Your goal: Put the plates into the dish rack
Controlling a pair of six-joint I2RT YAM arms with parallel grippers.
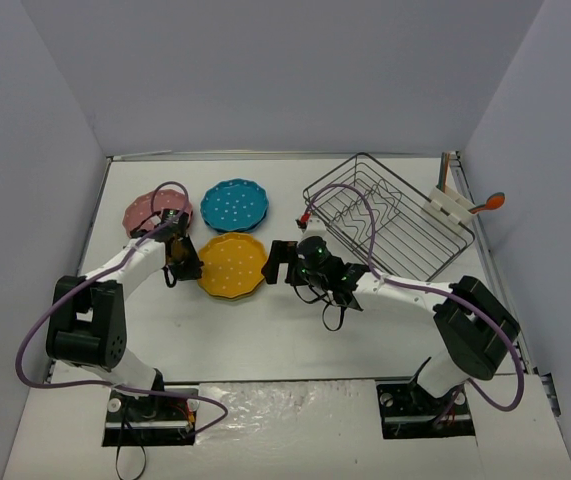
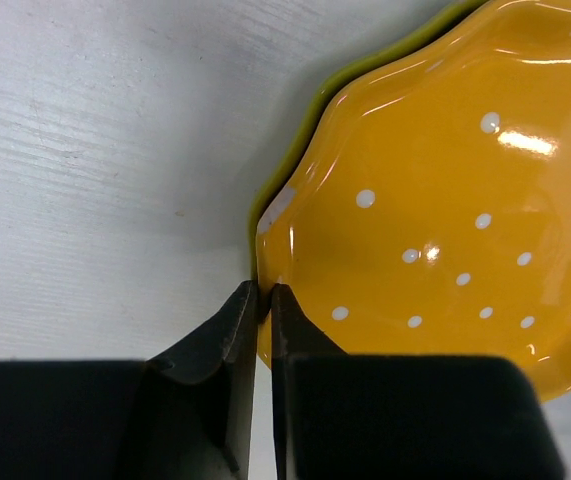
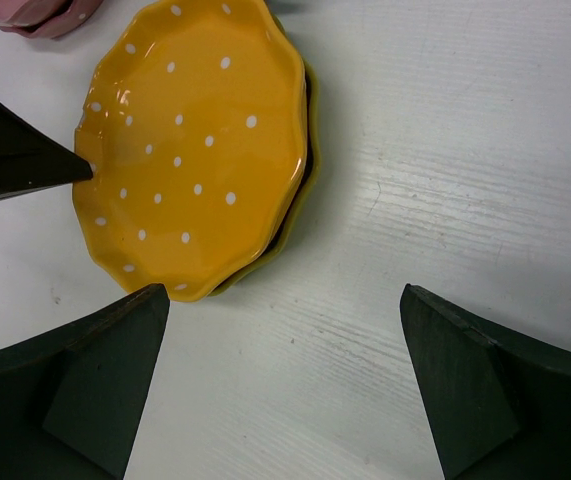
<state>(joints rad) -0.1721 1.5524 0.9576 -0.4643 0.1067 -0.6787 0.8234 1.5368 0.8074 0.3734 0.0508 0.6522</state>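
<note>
Atop yellow-green plate (image 3: 260, 268), orange plate (image 3: 190, 150)

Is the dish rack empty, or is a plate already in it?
Empty. The dish rack shows only bare wire dividers; the pink plate, blue plate and orange plate sit outside it.

I'm seeing white dots speckling an orange scalloped plate (image 1: 233, 264), yellow-green plate rim (image 2: 303, 125), teal dotted plate (image 1: 234, 204), pink dotted plate (image 1: 155, 212), dark wire rack (image 1: 390, 215)
</note>
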